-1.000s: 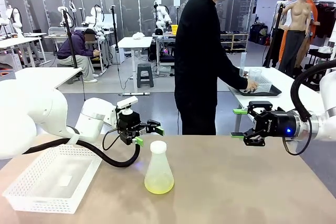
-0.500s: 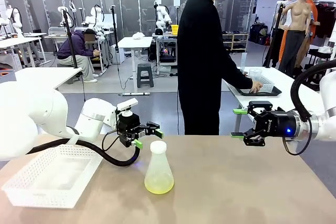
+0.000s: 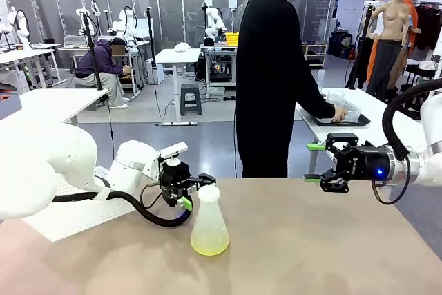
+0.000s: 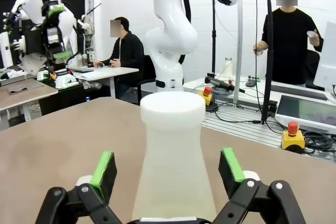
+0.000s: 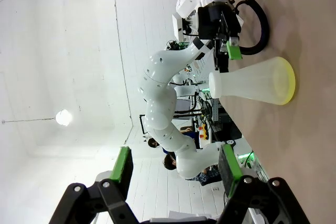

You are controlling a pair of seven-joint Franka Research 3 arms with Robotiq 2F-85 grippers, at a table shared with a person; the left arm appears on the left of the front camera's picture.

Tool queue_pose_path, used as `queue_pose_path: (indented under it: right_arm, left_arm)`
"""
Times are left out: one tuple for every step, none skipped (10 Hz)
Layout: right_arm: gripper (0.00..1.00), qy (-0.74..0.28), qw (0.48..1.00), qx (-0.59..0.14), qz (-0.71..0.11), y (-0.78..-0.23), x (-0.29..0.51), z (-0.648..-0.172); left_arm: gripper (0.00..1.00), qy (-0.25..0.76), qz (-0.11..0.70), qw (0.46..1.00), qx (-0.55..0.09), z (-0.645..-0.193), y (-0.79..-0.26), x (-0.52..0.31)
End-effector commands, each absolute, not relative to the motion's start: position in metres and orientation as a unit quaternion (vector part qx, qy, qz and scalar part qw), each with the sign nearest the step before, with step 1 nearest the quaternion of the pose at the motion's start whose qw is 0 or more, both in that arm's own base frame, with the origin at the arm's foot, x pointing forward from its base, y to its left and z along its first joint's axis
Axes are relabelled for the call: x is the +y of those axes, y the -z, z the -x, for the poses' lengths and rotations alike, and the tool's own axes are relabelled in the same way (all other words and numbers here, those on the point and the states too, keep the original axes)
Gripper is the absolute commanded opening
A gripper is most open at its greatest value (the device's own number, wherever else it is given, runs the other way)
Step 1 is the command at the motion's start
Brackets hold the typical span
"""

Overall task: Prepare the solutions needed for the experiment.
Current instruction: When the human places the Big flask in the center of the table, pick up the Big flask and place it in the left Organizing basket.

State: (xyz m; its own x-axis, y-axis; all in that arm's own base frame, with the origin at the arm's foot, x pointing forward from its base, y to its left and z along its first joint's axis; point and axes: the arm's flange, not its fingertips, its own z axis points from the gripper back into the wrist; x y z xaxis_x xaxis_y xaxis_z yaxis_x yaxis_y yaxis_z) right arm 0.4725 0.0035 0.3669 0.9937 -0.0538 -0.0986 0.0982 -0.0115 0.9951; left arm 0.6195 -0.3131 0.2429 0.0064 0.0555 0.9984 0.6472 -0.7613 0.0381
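Not much looks done yet, honestly. The flask (image 3: 209,222) is seen standing upright on the table (image 3: 331,246) at lower centre of the front view, capped in white, with the solutions (image 3: 209,243) showing as a thin yellow-green layer at its bottom. The left gripper (image 3: 195,189) is still moving down and in towards the flask's neck, fingers spread wide on either side with nothing clamped; in the left wrist view the neck sits between the green pads (image 4: 104,169) with gaps showing. The right gripper (image 3: 314,163) is held at right of frame, well apart from the flask, jaws apart and empty. So grabbing, uncapping and any pouring are presumably all left to do.
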Motion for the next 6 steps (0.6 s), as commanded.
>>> queue_pose_path:
  right_arm:
    - [0.83, 0.052, 0.703, 0.015, -0.709, -0.368, 0.004, -0.473]
    - [0.83, 0.052, 0.703, 0.015, -0.709, -0.368, 0.004, -0.473]
    - [0.83, 0.052, 0.703, 0.015, -0.709, -0.368, 0.004, -0.473]
    - [0.83, 0.052, 0.703, 0.015, -0.709, -0.368, 0.004, -0.473]
    - [0.83, 0.052, 0.703, 0.015, -0.709, -0.368, 0.004, -0.473]
    - [0.83, 0.052, 0.703, 0.015, -0.709, -0.368, 0.004, -0.473]
  left_arm:
    - [1.00, 0.677, 0.656, 0.206, -0.263, -0.596, -0.246, -0.322]
    - [1.00, 0.685, 0.647, 0.207, -0.263, -0.584, -0.248, -0.327]
    - [1.00, 0.684, 0.646, 0.204, -0.271, -0.575, -0.249, -0.331]
    - [1.00, 0.686, 0.645, 0.197, -0.274, -0.566, -0.248, -0.335]
    - [1.00, 0.685, 0.646, 0.186, -0.282, -0.554, -0.247, -0.337]
    - [1.00, 0.682, 0.646, 0.188, -0.286, -0.548, -0.247, -0.337]
